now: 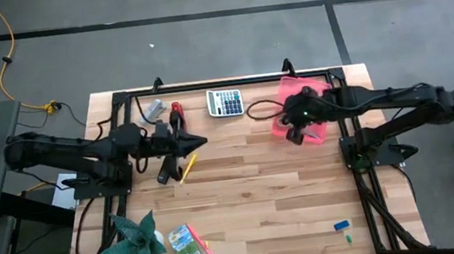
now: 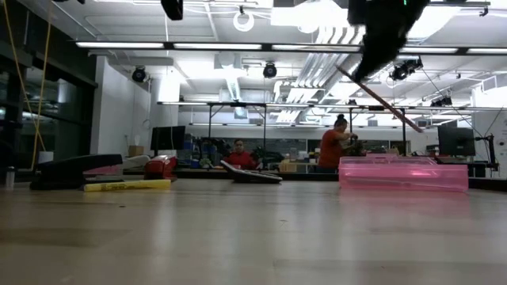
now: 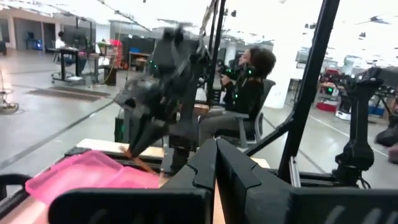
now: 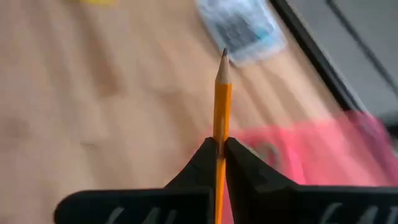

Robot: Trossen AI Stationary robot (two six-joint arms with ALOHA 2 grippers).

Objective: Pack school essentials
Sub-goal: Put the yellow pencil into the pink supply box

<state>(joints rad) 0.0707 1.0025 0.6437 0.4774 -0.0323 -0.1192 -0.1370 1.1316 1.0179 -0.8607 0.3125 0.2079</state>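
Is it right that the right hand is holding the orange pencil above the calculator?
Not quite. The right hand is shut on the orange pencil, but it hangs over the pink case, not the calculator, as the high view shows.

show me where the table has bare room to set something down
Bare wood spans the middle, between the yellow stick and the pink box, down to the crayon box and blue eraser. The back edge is crowded: red stapler, calculator.

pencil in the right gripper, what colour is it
Orange, with a dark tip; the pencil shows best in the right wrist view.
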